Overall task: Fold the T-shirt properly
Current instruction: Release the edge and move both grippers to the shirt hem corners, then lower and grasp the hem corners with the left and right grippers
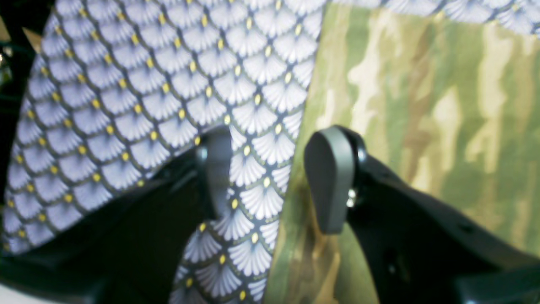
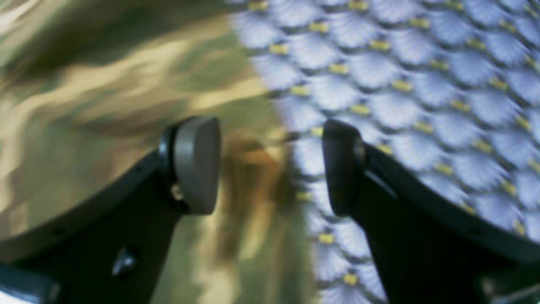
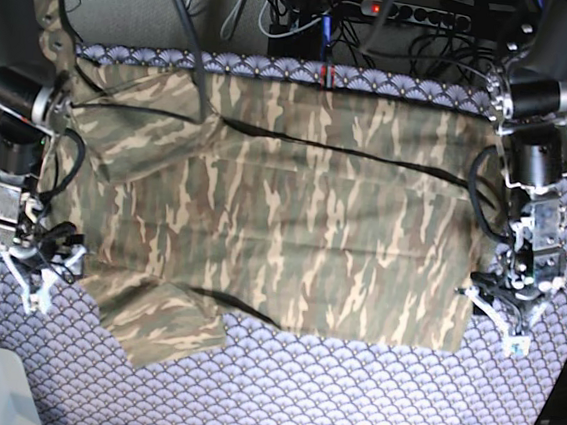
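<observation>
Matt woven cloth for the T-shirt (image 3: 292, 223), soft and slightly creased, printed in camouflage streaks. Under it, smooth printed tablecloth (image 3: 346, 399) with fan-scale pattern, also matt. On the left gripper (image 1: 270, 177) and the right gripper (image 2: 270, 164), grey matt rubbery-looking pads (image 1: 329, 177) on black plastic fingers, with small shiny metal screws

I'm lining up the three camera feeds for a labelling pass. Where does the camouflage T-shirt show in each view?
Left wrist: T-shirt fills the right half, past the open left gripper.
Right wrist: it fills the left half, under the open right gripper.
Base: it lies spread across the middle.
Shared landmark: the shirt's edge against the fan-patterned cloth, seen in all three.
</observation>
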`<move>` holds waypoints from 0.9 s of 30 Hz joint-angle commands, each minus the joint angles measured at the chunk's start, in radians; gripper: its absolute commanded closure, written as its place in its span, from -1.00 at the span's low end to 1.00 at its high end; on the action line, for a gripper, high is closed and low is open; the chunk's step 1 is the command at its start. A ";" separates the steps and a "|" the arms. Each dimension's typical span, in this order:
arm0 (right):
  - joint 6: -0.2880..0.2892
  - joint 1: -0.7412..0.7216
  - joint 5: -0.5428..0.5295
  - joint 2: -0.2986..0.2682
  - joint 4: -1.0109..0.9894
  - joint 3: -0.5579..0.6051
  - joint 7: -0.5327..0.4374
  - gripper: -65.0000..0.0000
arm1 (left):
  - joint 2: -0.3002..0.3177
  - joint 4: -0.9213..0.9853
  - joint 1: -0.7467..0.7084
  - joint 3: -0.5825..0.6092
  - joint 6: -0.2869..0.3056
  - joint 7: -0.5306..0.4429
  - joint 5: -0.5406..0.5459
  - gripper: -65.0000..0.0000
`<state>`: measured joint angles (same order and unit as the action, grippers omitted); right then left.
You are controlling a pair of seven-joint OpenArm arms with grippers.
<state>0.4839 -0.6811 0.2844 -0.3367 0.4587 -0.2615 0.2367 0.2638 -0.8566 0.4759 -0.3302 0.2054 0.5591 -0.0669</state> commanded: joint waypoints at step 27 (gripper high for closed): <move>0.051 -0.035 -0.095 -0.031 -0.099 -0.008 -0.012 -0.19 | 0.022 0.102 0.030 0.069 -0.005 -0.150 0.000 0.07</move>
<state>0.5114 -0.6891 0.1913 -0.3599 0.3511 -0.2699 0.2119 0.2707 -0.7338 0.4767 -0.2596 0.2058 0.4290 -0.0673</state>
